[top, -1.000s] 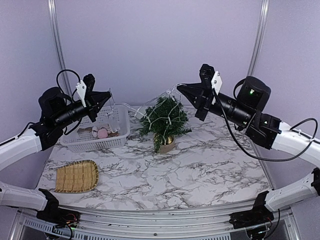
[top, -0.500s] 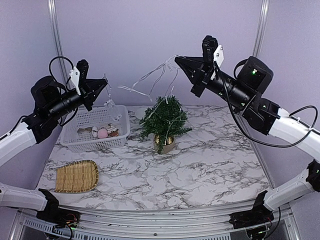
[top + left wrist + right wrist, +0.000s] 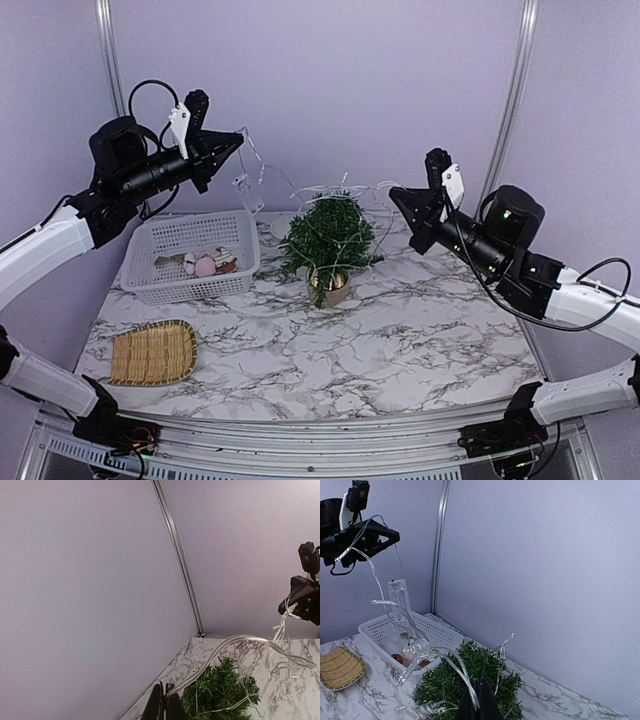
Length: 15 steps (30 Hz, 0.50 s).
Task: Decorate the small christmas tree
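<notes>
The small christmas tree (image 3: 328,240) stands in its tan pot (image 3: 333,288) at the back middle of the table, with a clear light string (image 3: 345,188) draped over and above it. My left gripper (image 3: 236,143) is shut on one end of the string, held high to the tree's left, with the clear battery box (image 3: 241,190) dangling below. My right gripper (image 3: 396,194) is shut on the other end, to the right of the treetop. The tree (image 3: 220,690) and string (image 3: 235,642) show in the left wrist view, and the tree (image 3: 470,682) and string (image 3: 455,667) in the right wrist view.
A white plastic basket (image 3: 190,258) holding small ornaments sits left of the tree. A flat woven tray (image 3: 152,352) lies at the front left. Purple walls with metal uprights (image 3: 115,60) close the back.
My right gripper has dropped from high above the tree to beside its top. My left gripper has risen and moved right. The string now lies lower over the tree.
</notes>
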{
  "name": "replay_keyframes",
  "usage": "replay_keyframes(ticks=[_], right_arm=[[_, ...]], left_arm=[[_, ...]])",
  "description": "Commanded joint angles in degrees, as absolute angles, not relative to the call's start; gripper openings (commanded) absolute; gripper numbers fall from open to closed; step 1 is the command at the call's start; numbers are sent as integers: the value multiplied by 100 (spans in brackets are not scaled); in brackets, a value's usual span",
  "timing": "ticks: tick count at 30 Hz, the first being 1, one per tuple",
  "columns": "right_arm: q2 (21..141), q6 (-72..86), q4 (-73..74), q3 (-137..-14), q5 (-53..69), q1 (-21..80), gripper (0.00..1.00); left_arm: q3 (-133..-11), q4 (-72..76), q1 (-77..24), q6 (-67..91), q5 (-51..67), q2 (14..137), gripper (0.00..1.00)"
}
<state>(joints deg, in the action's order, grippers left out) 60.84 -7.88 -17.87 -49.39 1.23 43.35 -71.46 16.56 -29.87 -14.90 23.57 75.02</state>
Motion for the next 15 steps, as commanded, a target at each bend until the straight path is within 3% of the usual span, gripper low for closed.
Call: replay_keyframes(ticks=[1, 15], right_arm=[[6084, -73, -2076, -4814, -320, 3852, 0], [7202, 868, -2353, -4950, -321, 2813, 0]], left_arm=[[-7900, 1444, -3085, -1693, 2250, 8068, 0], [-10309, 868, -3120, -1563, 1542, 10355, 0]])
